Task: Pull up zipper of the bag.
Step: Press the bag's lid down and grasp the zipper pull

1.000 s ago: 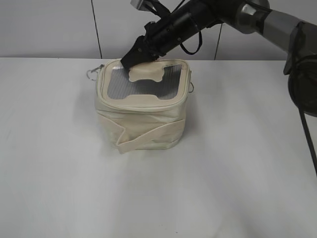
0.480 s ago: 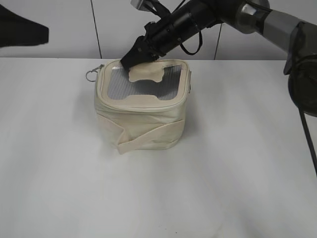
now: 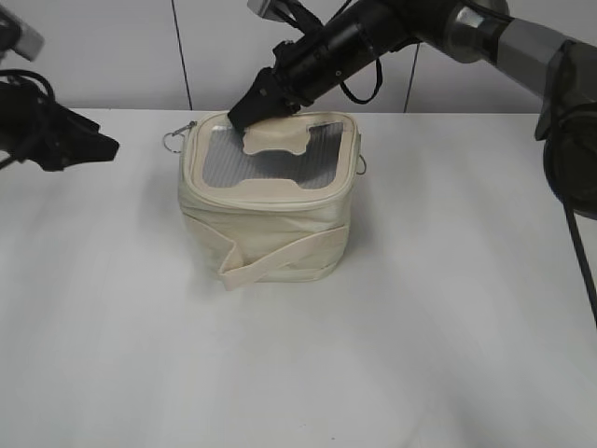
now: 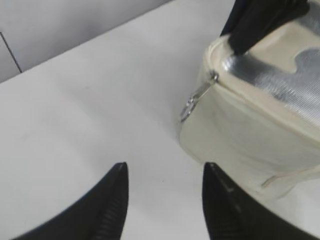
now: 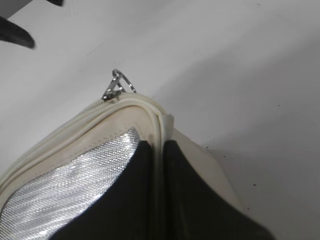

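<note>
The cream bag [image 3: 270, 219] stands on the white table, with its grey top panel and bone-shaped patch [image 3: 277, 138] facing up. The zipper [image 3: 266, 200] runs round the top rim. One silver ring pull [image 3: 173, 140] hangs at the left back corner, and it also shows in the left wrist view [image 4: 192, 103] and the right wrist view [image 5: 118, 85]. A second ring [image 3: 360, 164] hangs on the right side. My right gripper [image 3: 244, 114] reaches across and is shut on the bag's back rim [image 5: 157, 145]. My left gripper [image 3: 101, 147] is open and empty [image 4: 165, 170], left of the bag [image 4: 250, 125].
The flat cream strap [image 3: 280, 257] wraps the bag's front. The white table [image 3: 420, 327] spreads all round the bag, with a grey wall behind it. The right arm's cables hang at the far right edge.
My left gripper has come into the exterior view from the upper left and moved down and right towards the bag. The right gripper and the bag have not moved.
</note>
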Robot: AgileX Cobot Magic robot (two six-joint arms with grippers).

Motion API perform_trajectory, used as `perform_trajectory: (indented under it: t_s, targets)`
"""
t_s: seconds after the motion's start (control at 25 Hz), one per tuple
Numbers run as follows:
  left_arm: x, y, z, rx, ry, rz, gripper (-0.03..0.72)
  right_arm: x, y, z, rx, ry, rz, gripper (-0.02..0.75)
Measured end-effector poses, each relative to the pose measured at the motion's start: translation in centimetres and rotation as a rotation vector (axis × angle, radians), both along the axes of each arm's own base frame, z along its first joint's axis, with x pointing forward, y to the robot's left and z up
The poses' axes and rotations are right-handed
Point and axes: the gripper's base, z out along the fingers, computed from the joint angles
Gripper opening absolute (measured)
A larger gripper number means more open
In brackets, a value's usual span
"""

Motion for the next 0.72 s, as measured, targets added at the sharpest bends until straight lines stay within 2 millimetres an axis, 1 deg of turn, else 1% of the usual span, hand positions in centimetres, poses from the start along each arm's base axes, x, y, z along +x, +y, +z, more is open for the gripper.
perform_trajectory:
  t_s: [0.08,0.24,0.36,0.44,0.52,0.72]
  targets:
    - [0.7,-1.1,-1.6,0.088,-0.027,-0.027,0.405,0.0,0.0,0.0,0.0,0.002,-0.001,0.05]
    - [1.2,-3.3,-3.2,0.15,-0.084,-0.113,0.415,0.0,0.0,0.0,0.0,0.003,-0.002,0.05]
    - [1.5,-4.0,-4.0,0.154,-0.102,-0.139,0.426,0.0,0.0,0.0,0.0,0.004,-0.001,0.05]
    - [2.0,-4.1,-4.4,0.158,-0.104,-0.144,0.438,0.0,0.0,0.0,0.0,0.006,-0.003,0.05]
    - [2.6,-4.1,-4.6,0.156,-0.11,-0.14,0.444,0.0,0.0,0.0,0.0,0.007,-0.004,0.05]
    - [4.0,-4.3,-3.6,0.141,-0.154,-0.133,0.446,0.0,0.0,0.0,0.0,0.009,-0.005,0.048]
